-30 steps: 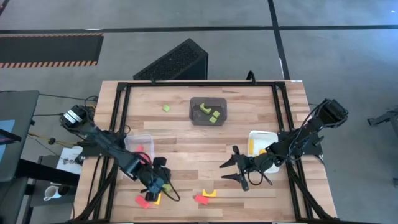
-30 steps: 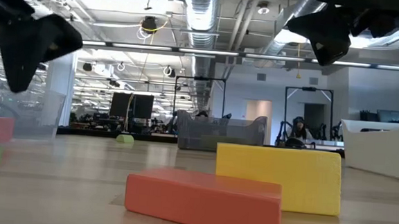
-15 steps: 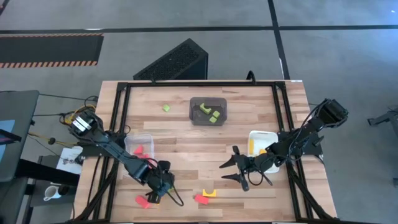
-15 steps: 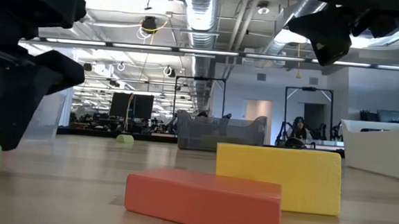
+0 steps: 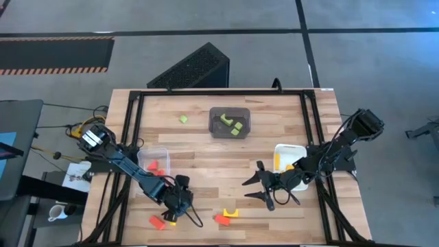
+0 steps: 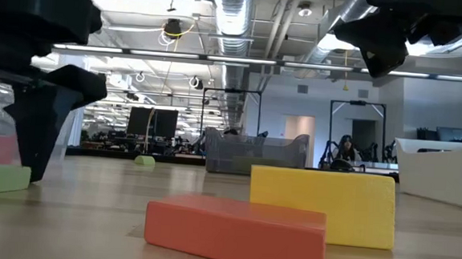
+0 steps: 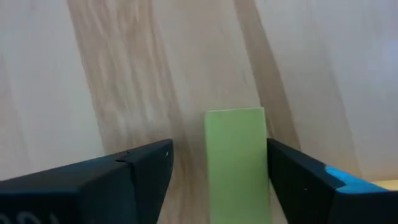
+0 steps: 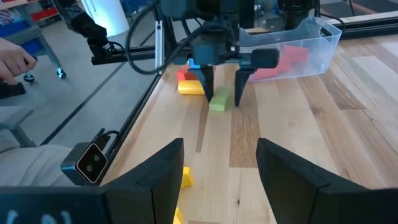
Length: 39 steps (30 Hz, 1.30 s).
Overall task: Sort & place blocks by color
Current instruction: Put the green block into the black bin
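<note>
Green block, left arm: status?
Left gripper jaws open, straddling green block on table. Not gripped. Right gripper open, idle mid-table. Nothing in the way.

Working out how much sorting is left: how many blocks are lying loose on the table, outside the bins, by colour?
Green blocks: 2, one beside the grey bin, one between the open fingers of the left hand.
Red blocks: 2.
Yellow blocks: 2.
Total: 6 loose.
</note>
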Motion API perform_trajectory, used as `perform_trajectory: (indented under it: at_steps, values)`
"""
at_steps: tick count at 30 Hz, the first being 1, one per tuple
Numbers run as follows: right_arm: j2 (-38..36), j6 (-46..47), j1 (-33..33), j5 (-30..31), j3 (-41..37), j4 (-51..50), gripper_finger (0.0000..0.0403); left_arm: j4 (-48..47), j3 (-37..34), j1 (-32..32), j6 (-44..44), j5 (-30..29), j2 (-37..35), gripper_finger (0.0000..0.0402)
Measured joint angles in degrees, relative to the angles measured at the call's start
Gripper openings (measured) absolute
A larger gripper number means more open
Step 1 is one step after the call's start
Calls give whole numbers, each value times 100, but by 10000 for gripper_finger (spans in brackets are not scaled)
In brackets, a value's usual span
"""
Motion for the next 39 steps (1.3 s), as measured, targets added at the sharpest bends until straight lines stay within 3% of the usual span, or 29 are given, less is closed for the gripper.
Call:
perform_trajectory:
  at_steps: [9,14,19,23,26,32,39]
  values:
    - [0,-10,-29,42,0,-48,223,-82,172,319,311,-85,14,84]
    - [-38,-275,24,350,2,413,223,701,-15,930,793,-189,-487,85]
    - [-196,-755,286,329,2,588,223,2413,-552,1704,1735,73,-1053,85]
    - [-332,-962,475,647,2,618,223,3728,-895,2498,2298,115,-1158,85]
    - [-323,-1081,551,931,0,629,223,5233,-961,3118,2608,286,-1055,85]
    - [-302,-1097,570,969,0,641,223,7020,-910,4138,2911,477,-601,93]
    - [-302,-1101,570,1070,0,624,223,7371,-917,4873,2336,447,129,97]
